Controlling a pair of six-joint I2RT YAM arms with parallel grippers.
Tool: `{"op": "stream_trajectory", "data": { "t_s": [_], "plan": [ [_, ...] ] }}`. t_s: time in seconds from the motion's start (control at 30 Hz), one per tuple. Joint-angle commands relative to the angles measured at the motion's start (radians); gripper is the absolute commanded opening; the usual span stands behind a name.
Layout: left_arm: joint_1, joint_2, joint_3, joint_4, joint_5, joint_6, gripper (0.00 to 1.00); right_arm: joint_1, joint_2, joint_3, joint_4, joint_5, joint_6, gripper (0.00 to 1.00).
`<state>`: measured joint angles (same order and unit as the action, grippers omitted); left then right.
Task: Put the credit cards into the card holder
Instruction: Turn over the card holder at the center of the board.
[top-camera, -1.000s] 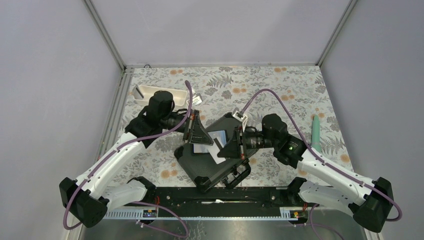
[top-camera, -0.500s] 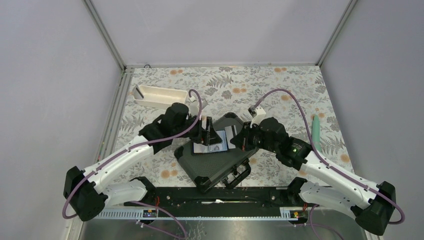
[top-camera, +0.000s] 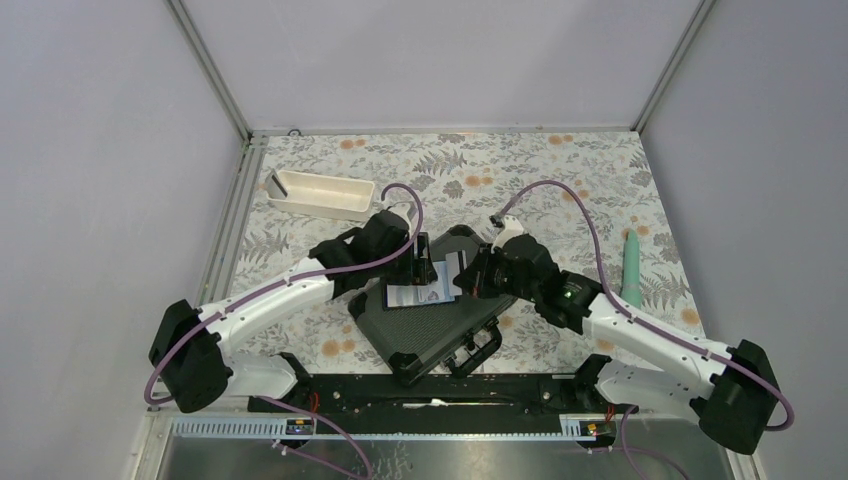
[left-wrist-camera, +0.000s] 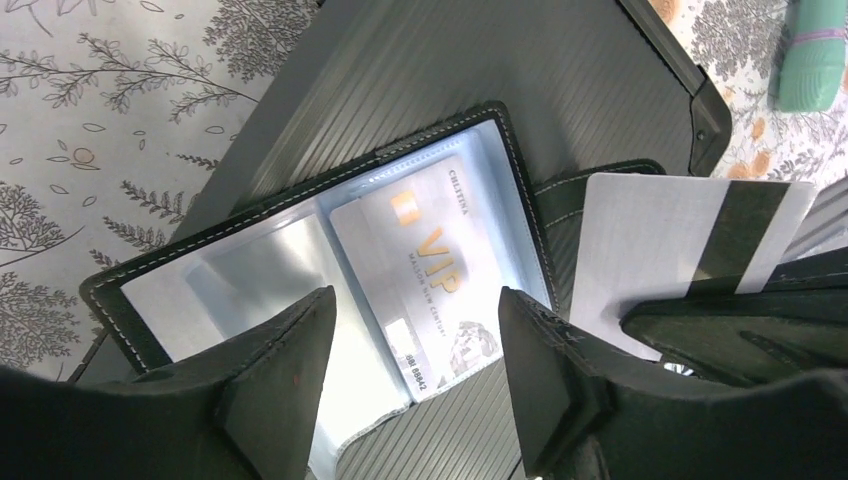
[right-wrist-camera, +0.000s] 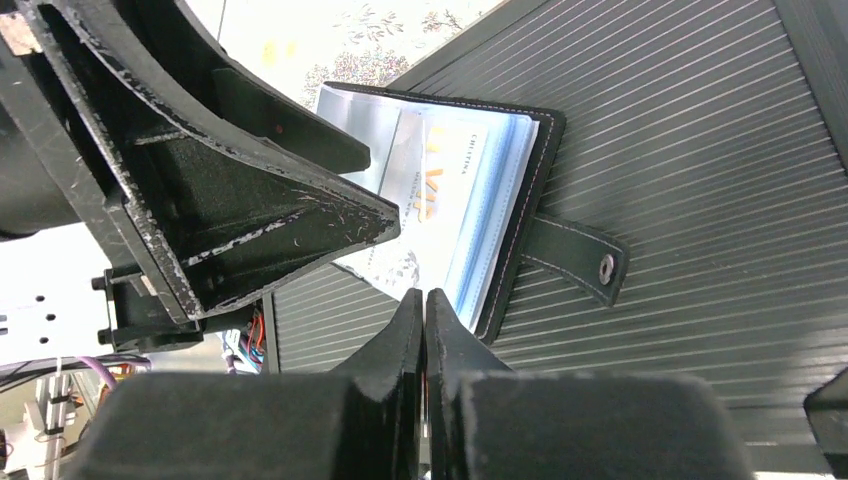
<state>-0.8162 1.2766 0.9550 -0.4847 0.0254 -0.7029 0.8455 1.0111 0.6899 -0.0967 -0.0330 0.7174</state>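
The card holder (top-camera: 418, 294) lies open on a black hard case, its clear pockets (left-wrist-camera: 250, 270) facing up and its snap tab (right-wrist-camera: 580, 258) sticking out sideways. A pale VIP credit card (left-wrist-camera: 430, 265) (right-wrist-camera: 440, 190) sits in one pocket. My left gripper (left-wrist-camera: 415, 296) (top-camera: 420, 272) hovers open just above that card with nothing between its fingers. My right gripper (right-wrist-camera: 424, 296) (top-camera: 468, 280) is shut on a white credit card with a dark stripe (left-wrist-camera: 660, 235). It holds this card edge-on beside the holder's tab side.
The black hard case (top-camera: 430, 338) (left-wrist-camera: 420, 70) (right-wrist-camera: 700, 130) lies on the floral tablecloth in front of the arm bases, its handle toward the near edge. A long white tray (top-camera: 318, 193) stands at the back left. A green object (top-camera: 632, 268) (left-wrist-camera: 815, 50) lies at the right.
My left gripper has opened and moved down, over the open card holder. My right gripper has moved down beside the holder, still shut on the white card.
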Motion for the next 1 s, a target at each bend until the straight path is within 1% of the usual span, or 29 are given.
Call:
{"op": "stream_trajectory", "data": {
  "t_s": [0.0, 0.23, 0.43, 0.77, 0.87, 0.97],
  "plan": [
    [-0.008, 0.002, 0.029, -0.002, -0.068, -0.03, 0.6, 0.006, 0.038, 0.011, 0.086, 0.035, 0.046, 0.0],
    [-0.008, 0.003, 0.013, -0.005, -0.066, -0.026, 0.41, 0.006, 0.067, 0.019, 0.066, 0.098, 0.06, 0.0],
    [-0.008, 0.006, 0.016, -0.005, -0.052, -0.02, 0.32, 0.005, 0.084, 0.017, 0.073, 0.093, 0.063, 0.0],
    [-0.01, 0.024, 0.002, -0.001, -0.03, -0.024, 0.25, 0.004, 0.1, 0.002, 0.086, 0.079, 0.07, 0.0],
    [-0.011, 0.032, -0.002, 0.003, -0.03, -0.025, 0.22, 0.006, 0.103, 0.0, 0.119, 0.079, 0.071, 0.0],
    [-0.014, 0.035, -0.004, 0.002, -0.007, -0.027, 0.2, 0.006, 0.103, -0.001, 0.111, 0.089, 0.071, 0.0]
  ]
}}
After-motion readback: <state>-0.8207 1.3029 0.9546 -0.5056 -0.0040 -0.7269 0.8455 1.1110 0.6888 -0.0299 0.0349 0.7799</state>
